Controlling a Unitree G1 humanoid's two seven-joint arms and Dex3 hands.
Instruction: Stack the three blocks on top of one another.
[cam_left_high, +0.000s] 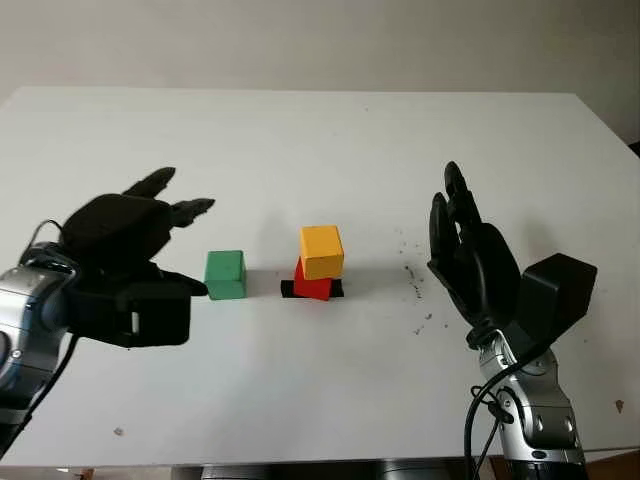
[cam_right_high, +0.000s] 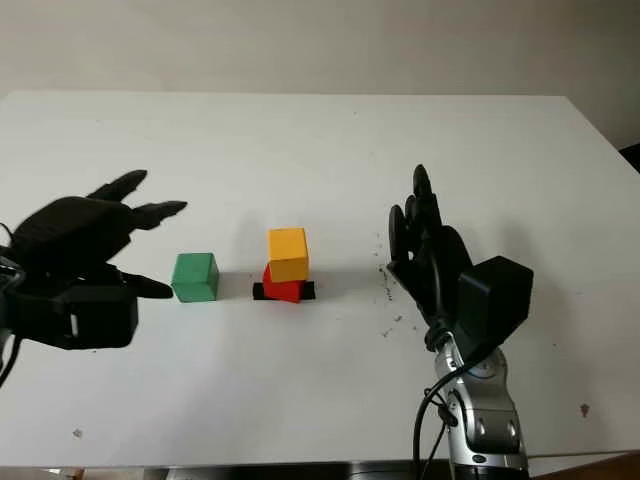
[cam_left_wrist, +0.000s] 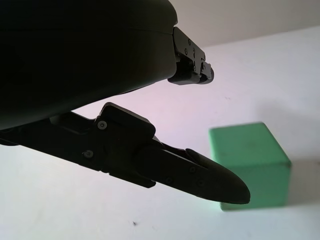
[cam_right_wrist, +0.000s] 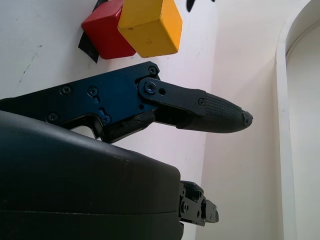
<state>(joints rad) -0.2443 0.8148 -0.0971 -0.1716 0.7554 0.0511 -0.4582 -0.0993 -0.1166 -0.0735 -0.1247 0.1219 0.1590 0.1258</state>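
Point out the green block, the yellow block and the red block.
green block (cam_left_high: 225, 275), left eye view, front face.
yellow block (cam_left_high: 322, 251), left eye view, front face.
red block (cam_left_high: 312, 286), left eye view, visible front below the yellow one.

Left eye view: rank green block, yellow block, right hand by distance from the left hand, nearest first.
From the left hand:
1. green block, just beside its fingers, on the table.
2. yellow block, mid-table, atop the red block.
3. right hand, open, far side of the stack.
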